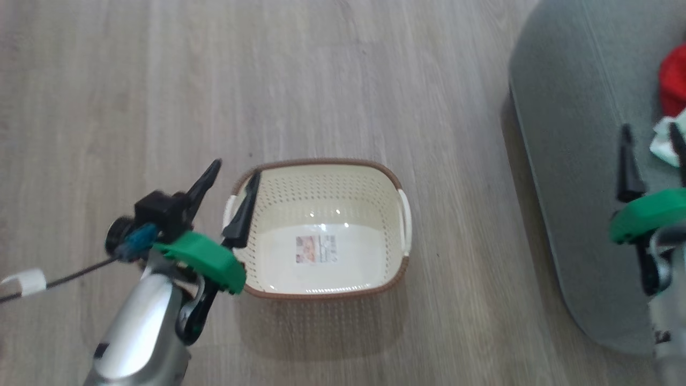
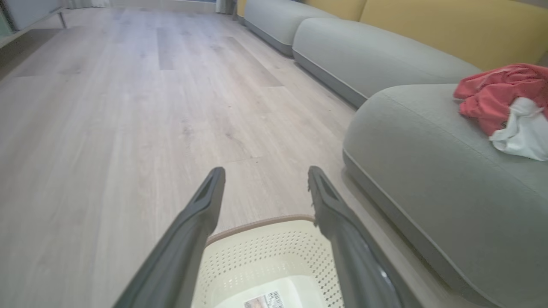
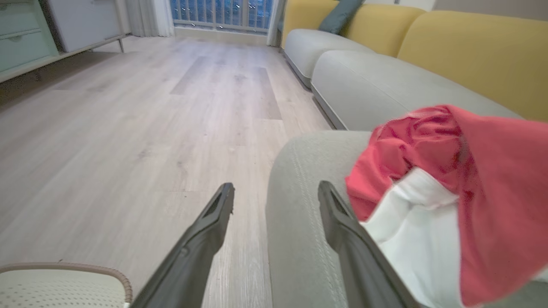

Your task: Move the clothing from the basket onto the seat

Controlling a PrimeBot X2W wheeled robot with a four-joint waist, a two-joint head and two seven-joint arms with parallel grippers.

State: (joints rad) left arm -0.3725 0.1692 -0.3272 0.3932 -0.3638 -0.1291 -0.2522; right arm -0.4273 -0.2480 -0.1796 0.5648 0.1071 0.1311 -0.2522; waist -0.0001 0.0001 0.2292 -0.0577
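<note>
L gripper (image 1: 236, 169) is open, fingers spread wide, nothing btwn them. It hangs over the left end of the basket (image 1: 321, 188): one finger crosses the brown rim by the left handle (image 1: 229, 206), the other sits outside, over the wood floor (image 1: 375, 80). R gripper (image 1: 650, 128) is also spread & empty, above the seat (image 1: 579, 161) at the right of the scene. Its right finger overlaps the edge of the white garment (image 1: 663, 143); can't tell if they touch.

Basket stands upright on the floor, approx. centre. Its glossy bottom is bare, w/ the sticker (image 1: 316, 249) showing in full.

Seat lies right of the basket, apart from it, w/ a strip of floor btwn them.

Clothing is on top of the seat, towards its right side: a red garment (image 1: 675, 80) bunched up, w/ the white one touching it on the near side.

Farther off, in the wrist views, two more grey-green cushions (image 3: 368, 85) run in a row beyond the seat, w/ yellow backrests (image 3: 471, 51) along their right. At the far end there's a window w/ railing (image 3: 222, 13), and a pale cabinet (image 3: 25, 42) at far left.
</note>
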